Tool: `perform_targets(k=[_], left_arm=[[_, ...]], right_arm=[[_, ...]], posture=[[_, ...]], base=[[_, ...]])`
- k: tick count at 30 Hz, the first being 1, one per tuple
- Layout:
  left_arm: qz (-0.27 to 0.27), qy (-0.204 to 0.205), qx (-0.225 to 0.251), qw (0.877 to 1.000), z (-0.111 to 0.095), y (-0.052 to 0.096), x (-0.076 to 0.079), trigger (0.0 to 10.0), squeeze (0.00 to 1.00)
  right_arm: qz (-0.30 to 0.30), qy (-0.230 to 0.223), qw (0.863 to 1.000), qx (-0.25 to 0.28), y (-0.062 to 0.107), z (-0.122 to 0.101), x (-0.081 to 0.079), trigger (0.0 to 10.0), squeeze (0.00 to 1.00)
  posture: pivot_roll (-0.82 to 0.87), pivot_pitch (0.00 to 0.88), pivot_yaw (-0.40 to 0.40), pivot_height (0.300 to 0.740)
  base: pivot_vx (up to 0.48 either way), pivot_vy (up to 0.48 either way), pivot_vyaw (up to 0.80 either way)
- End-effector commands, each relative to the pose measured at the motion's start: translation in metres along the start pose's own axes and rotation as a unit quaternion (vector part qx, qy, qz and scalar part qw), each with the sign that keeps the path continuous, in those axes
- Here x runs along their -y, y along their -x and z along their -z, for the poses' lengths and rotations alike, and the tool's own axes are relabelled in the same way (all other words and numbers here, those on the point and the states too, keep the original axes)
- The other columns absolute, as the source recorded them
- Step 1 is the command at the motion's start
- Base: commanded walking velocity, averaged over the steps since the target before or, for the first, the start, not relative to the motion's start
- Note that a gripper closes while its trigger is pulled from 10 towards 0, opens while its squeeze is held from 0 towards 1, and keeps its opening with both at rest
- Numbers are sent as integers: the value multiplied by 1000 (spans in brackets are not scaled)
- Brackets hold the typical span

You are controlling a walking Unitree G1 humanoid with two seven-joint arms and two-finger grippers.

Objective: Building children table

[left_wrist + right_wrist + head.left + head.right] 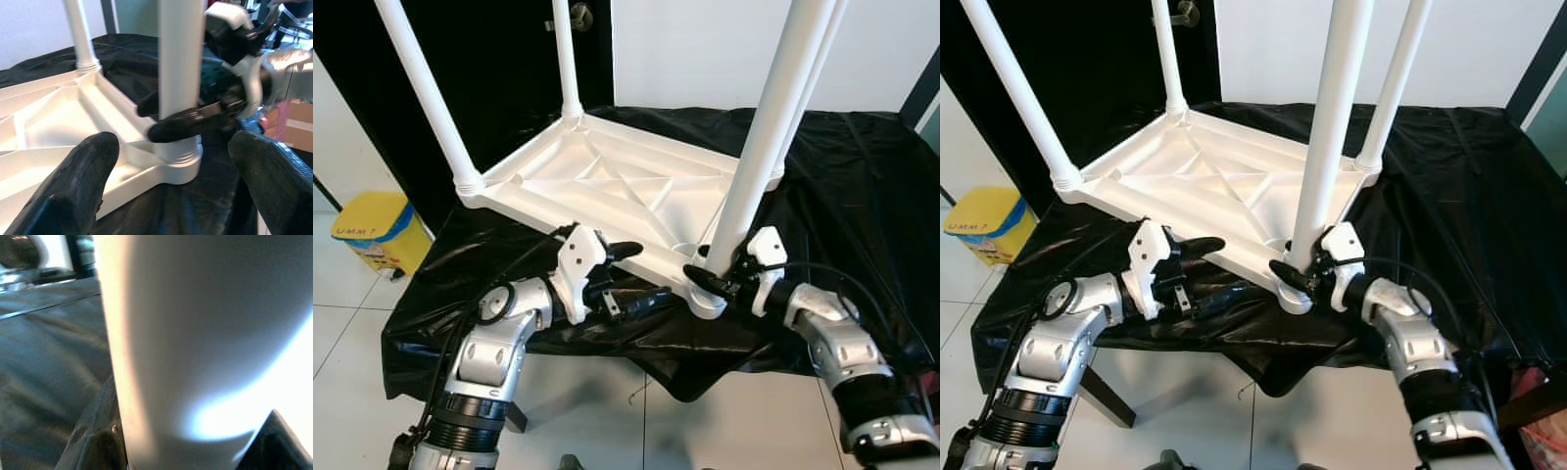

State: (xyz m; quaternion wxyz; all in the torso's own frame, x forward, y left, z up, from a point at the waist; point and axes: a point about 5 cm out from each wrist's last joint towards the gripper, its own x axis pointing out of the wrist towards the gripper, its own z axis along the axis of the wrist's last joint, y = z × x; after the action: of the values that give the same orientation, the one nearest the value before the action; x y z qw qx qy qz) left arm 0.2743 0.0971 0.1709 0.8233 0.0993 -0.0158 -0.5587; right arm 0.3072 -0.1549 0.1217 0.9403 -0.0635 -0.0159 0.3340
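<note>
**Inspector A:** Left eye view first. A white moulded plastic children's tabletop (607, 181) lies upside down on a work table draped in glossy black plastic sheeting (862, 186), its ribbed underside facing up. It sits toward the left and front of the draped table, and its nearest corner reaches the front edge. Four white round plastic legs stand up from its corners: the near-right leg (759, 157), the near-left leg (426, 93), the far-left leg (565, 59) and a far-right leg (1396, 83).

**Inspector B:** State of the right gripper (717, 281)?

**Inspector A:** Clamped. Its two black fingers close around the base of the near-right leg, just above the threaded collar where the leg meets the tabletop corner. The right wrist view confirms it: the white leg (205, 333) presses close against the lens, with dark finger edges on both sides.

**Inspector B:** And the left gripper (619, 276)?

**Inspector A:** Spread wide, gripping nothing. It hovers at the front edge of the draped table, beside the tabletop's near rim and pointing toward the near-right leg. In the left wrist view, its two black fingertips (80, 181) stand far apart, with the leg's base and the right gripper's closed fingers between them at a distance.

**Inspector B:** Surroundings?

**Inspector A:** A yellow plastic bin (377, 230) stands on the white tiled floor (347, 333), off the left end of the draped table. A dark doorway and a white wall lie behind.
</note>
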Motion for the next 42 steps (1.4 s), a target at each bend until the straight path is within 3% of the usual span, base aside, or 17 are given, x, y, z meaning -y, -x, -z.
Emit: perform_targets(k=[1, 13, 15, 17, 19, 27, 37, 38, 39, 40, 42], left_arm=[[-50, 1, -2, 999, 0, -2, -1, 10000, 0], [-43, 7, -7, 999, 5, -5, 3, 10000, 0], [-46, 11, -3, 999, 5, -6, 5, 10000, 0], [-46, 11, -3, 999, 5, -6, 5, 10000, 0], [-47, 14, -2, 999, 5, -6, 7, 10000, 0], [-46, 17, -4, 999, 6, -4, 10, 10000, 0], [-38, 13, -12, 999, 5, 1, 9, 10000, 0], [-37, 15, -10, 999, 5, 1, 9, 10000, 0], [-37, 15, -10, 999, 5, 1, 9, 10000, 0], [-38, 21, 3, 999, 2, -1, 10, 10000, 0], [-38, 21, 3, 999, 2, -1, 10, 10000, 0]], right_arm=[[66, 4, 997, -35, 8, 12, 9, 10000, 0], [183, -34, 982, -25, 6, 14, -14, 10000, 0], [243, -42, 968, -36, 7, 19, -22, 10000, 0], [243, -42, 968, -36, 7, 19, -22, 10000, 0], [293, -46, 954, -37, 9, 19, -32, 10000, 0], [313, -56, 947, -40, 9, 19, -44, 10000, 0], [293, -45, 955, -28, 14, 14, -46, 10000, 27], [292, -43, 955, -27, 15, 13, -44, 10000, 596], [292, -43, 955, -27, 15, 13, -44, 10000, 596], [285, -48, 957, -18, 16, 10, -40, 10000, 1000], [285, -48, 957, -18, 16, 10, -40, 10000, 1000]], posture=[[-97, 10, 1, 740], [-112, 10, -17, 740], [-102, 16, -26, 740], [-102, 16, -26, 740], [-98, 21, -24, 740], [-96, 30, -18, 740], [-90, 18, -22, 740], [-92, 17, -22, 740], [-92, 17, -22, 740], [-94, 17, -21, 740], [-94, 17, -21, 740]], base=[[0, 0, 0], [0, 0, 0], [0, 0, 0], [0, 0, 0], [0, 0, 0], [0, 0, 0], [0, 0, 0], [0, 0, 0], [0, 0, 0], [0, 0, 0], [0, 0, 0]])
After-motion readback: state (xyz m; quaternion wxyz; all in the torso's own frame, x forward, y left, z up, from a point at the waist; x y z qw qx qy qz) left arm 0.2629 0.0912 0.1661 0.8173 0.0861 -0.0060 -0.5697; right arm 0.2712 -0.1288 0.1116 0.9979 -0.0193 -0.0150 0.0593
